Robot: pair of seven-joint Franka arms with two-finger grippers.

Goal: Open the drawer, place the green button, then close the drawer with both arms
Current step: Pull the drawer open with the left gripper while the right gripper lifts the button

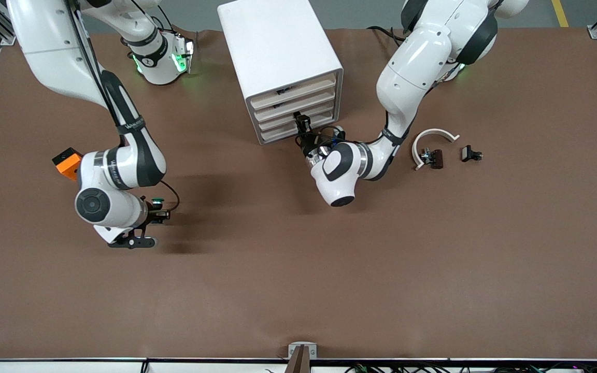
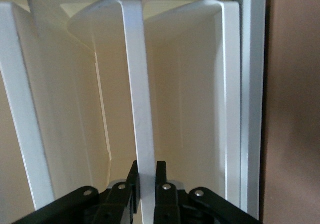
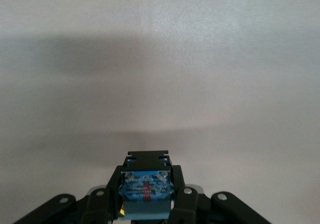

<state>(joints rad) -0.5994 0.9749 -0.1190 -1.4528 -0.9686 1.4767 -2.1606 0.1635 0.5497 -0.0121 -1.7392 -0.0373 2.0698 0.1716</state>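
Note:
The white cabinet (image 1: pixel 278 46) stands at the robots' edge of the table, and its four beige drawer fronts look flush. My left gripper (image 1: pixel 302 123) is at the front of one of the lower drawers. In the left wrist view the left gripper (image 2: pixel 146 173) is shut on that drawer's pale front slat (image 2: pixel 137 84). My right gripper (image 1: pixel 159 211) hangs just over the table toward the right arm's end, shut on the button (image 1: pixel 158 200), whose green cap points up. The right wrist view shows the button's bluish base (image 3: pixel 146 196) clamped between the right gripper's (image 3: pixel 146 176) fingers.
An orange square block (image 1: pixel 68 161) lies beside the right arm's forearm. Two small black clip parts (image 1: pixel 470 153), one with a white curved strip (image 1: pixel 433 135), lie toward the left arm's end. The brown table (image 1: pixel 298 290) stretches wide toward the front camera.

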